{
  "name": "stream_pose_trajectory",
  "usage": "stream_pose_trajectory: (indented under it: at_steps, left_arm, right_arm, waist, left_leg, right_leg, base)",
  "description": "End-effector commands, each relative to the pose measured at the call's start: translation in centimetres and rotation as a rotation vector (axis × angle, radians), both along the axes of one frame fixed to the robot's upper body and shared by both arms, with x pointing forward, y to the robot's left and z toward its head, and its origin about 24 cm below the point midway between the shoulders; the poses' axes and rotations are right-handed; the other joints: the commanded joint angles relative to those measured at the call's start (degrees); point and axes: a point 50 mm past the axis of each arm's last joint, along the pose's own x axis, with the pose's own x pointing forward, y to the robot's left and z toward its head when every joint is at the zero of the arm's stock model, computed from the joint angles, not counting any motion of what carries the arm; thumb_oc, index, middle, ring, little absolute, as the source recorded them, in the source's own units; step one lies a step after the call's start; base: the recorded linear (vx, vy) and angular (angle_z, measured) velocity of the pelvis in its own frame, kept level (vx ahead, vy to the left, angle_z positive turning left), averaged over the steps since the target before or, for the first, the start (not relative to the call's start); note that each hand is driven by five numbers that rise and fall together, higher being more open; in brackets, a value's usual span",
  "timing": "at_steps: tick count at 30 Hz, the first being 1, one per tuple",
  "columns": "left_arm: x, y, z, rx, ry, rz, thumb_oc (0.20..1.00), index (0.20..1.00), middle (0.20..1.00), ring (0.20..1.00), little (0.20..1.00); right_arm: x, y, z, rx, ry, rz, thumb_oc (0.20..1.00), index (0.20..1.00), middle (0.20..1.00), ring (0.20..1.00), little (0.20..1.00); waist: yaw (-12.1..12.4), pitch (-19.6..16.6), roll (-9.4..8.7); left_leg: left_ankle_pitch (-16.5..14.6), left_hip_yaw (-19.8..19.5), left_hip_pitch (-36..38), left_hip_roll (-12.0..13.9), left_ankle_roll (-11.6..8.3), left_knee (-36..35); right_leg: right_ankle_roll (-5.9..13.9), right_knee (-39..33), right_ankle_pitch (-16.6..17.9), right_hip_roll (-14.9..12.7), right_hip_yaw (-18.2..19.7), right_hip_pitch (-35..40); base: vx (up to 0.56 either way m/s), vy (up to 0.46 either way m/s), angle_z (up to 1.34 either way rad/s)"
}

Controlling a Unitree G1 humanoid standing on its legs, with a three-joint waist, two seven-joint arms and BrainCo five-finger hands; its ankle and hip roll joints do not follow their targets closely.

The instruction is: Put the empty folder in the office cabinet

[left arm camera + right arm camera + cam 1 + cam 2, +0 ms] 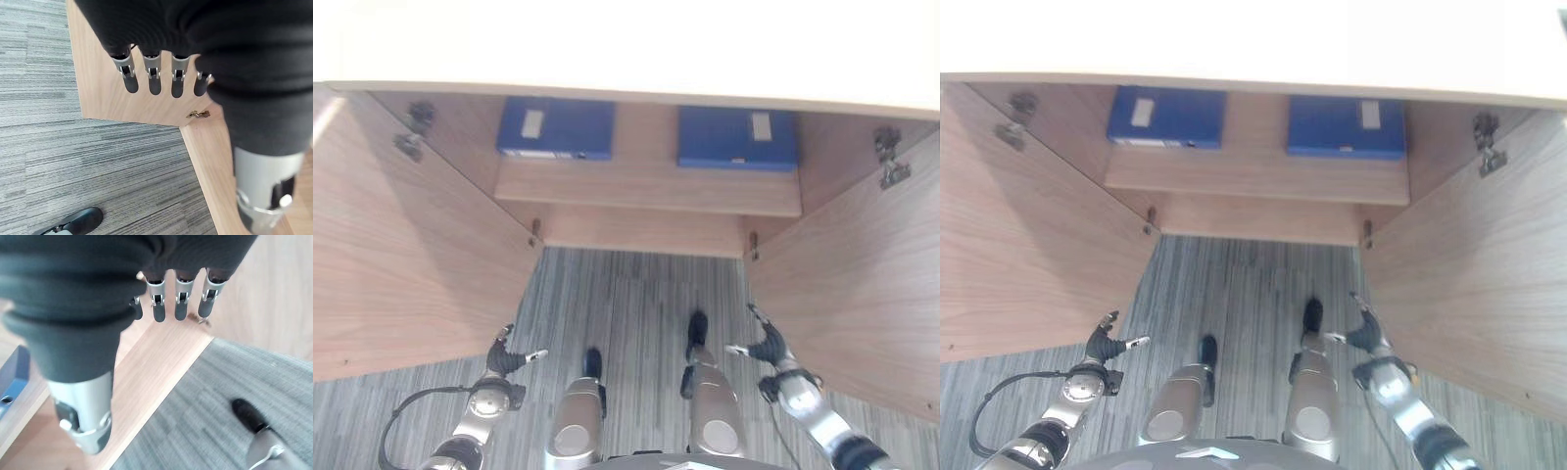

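Observation:
Two blue folders lie flat on the shelf inside the open wooden cabinet: one folder (556,128) on the shelf's left, the other folder (736,138) on its right. Both cabinet doors stand open, the left door (406,250) and the right door (857,279). My left hand (504,358) hangs low beside the left door, fingers (154,81) straight, holding nothing. Close to the right door, my right hand (768,345) is likewise open and holds nothing, its fingers (180,306) straight. An edge of a blue folder (11,377) shows in the right wrist view.
Grey striped carpet (636,304) covers the floor between the doors. The cabinet's light wood top (626,44) overhangs the shelf. Metal hinges (414,130) sit on the inner faces of both doors.

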Motion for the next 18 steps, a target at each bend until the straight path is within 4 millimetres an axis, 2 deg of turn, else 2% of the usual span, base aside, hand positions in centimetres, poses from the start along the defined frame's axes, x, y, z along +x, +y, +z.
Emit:
stream_pose_trajectory:
  at_steps: [1,2,3,4,6,7,8,13,14,16,18]
  left_arm:
    - [0.6,1.6,1.3,0.063,-0.046,-0.051,1.0,1.0,1.0,1.0,1.0]
    - [0.6,1.6,1.3,0.063,-0.046,-0.051,1.0,1.0,1.0,1.0,1.0]
    - [-1.3,1.9,-0.2,0.027,0.045,0.025,1.0,1.0,1.0,1.0,1.0]
    - [-1.6,1.9,-0.3,0.021,0.054,0.03,1.0,1.0,1.0,1.0,1.0]
    - [-2.4,1.7,-0.6,0.0,0.064,0.049,1.0,1.0,1.0,1.0,1.0]
    - [-2.9,1.7,-0.7,-0.019,0.058,0.081,1.0,1.0,1.0,1.0,1.0]
    - [-3.2,1.7,-0.9,-0.021,0.064,0.093,1.0,1.0,1.0,1.0,1.0]
    - [-4.6,1.8,-1.3,-0.033,0.088,0.126,1.0,1.0,1.0,1.0,1.0]
    - [-6.0,1.7,-1.9,-0.04,0.127,0.155,1.0,1.0,1.0,1.0,1.0]
    - [-6.0,1.8,-1.9,-0.04,0.127,0.155,1.0,1.0,1.0,1.0,1.0]
    - [-7.2,1.9,-2.4,-0.038,0.17,0.187,1.0,1.0,1.0,1.0,1.0]
  right_arm:
    - [5.3,2.4,3.7,0.011,-0.181,0.122,1.0,1.0,1.0,1.0,1.0]
    - [5.3,2.4,3.7,0.011,-0.181,0.122,1.0,1.0,1.0,1.0,1.0]
    - [0.1,-0.4,-0.8,-0.057,0.047,0.022,1.0,1.0,1.0,1.0,1.0]
    - [-0.6,-0.6,-1.3,-0.066,0.076,0.022,1.0,1.0,1.0,1.0,1.0]
    - [-2.5,-0.9,-2.4,-0.08,0.139,0.012,1.0,1.0,1.0,1.0,1.0]
    - [-3.7,-1.5,-2.8,-0.108,0.157,-0.006,1.0,1.0,1.0,1.0,1.0]
    - [-4.3,-1.5,-3.1,-0.114,0.165,-0.015,1.0,1.0,1.0,1.0,1.0]
    - [-6.0,-1.7,-3.9,-0.113,0.211,-0.049,1.0,1.0,1.0,1.0,1.0]
    - [-7.1,-1.9,-4.3,-0.107,0.234,-0.097,1.0,1.0,1.0,1.0,1.0]
    - [-7.1,-1.9,-4.3,-0.107,0.234,-0.097,1.0,1.0,1.0,1.0,1.0]
    - [-7.8,-1.8,-4.7,-0.109,0.251,-0.128,1.0,1.0,1.0,1.0,1.0]
  waist:
    - [0.13,1.62,1.56]
    - [0.13,1.62,1.56]
    - [-3.35,-3.38,1.09]
    - [-4.14,-4.19,1.07]
    - [-4.38,-5.59,1.87]
    - [-3.99,-6.37,2.36]
    - [-3.65,-7.06,2.33]
    - [-2.12,-9.8,2.21]
    - [-0.94,-12.43,2.12]
    - [-0.9,-12.61,2.03]
    - [-0.08,-14.21,1.51]
  left_leg:
    - [-3.92,0.13,4.01,-0.86,-1.81,-5.6]
    - [-3.92,0.13,4.01,-0.86,-1.81,-5.61]
    - [-1.47,4.26,8.68,-1.26,-0.68,-10.55]
    - [-0.05,4.94,9.07,-0.99,-0.65,-12.06]
    - [2.29,6.84,10.91,0.51,-0.85,-15.68]
    - [3.33,8.67,11.32,1.24,-0.46,-17.14]
    - [3.77,9.69,11.48,1.43,-0.43,-18.01]
    - [5.54,12.82,10.65,1.85,-0.05,-18.79]
    - [7.53,15.35,9.99,2.62,-0.32,-20.11]
    - [7.71,15.42,9.73,2.55,-0.29,-20.11]
    - [8.0,17.35,9.78,2.86,-0.67,-20.36]
  right_leg:
    - [5.5,-0.28,5.9,-3.48,3.83,-4.57]
    - [5.5,-0.28,5.9,-3.48,3.83,-4.57]
    - [7.06,-3.42,11.51,-4.63,-0.38,-2.15]
    - [7.38,-3.19,12.63,-5.11,-1.67,-2.36]
    - [7.36,-2.37,10.7,-4.93,-4.56,-1.06]
    - [6.77,-0.41,8.38,-4.14,-4.21,0.83]
    - [6.48,0.59,6.99,-4.02,-3.91,2.02]
    - [5.91,3.57,4.27,-3.68,-3.11,6.58]
    - [5.91,4.75,2.99,-3.31,-2.01,10.28]
    - [5.89,4.62,3.19,-3.36,-1.94,10.04]
    - [6.33,3.75,3.34,-3.54,-2.41,13.2]
  base:
    - [0.0,0.0,-0.59]
    - [-0.09,0.338,-0.32]
    - [-0.11,0.371,-0.13]
    - [-0.11,0.399,-0.06]
    - [-0.1,0.096,-0.61]
    - [-0.2,0.081,-0.93]
    - [-0.18,0.053,-0.94]
    - [-0.15,0.0,-0.75]
    - [-0.11,-0.049,-0.41]
    - [-0.07,-0.039,-0.49]
    - [-0.07,-0.091,-0.71]
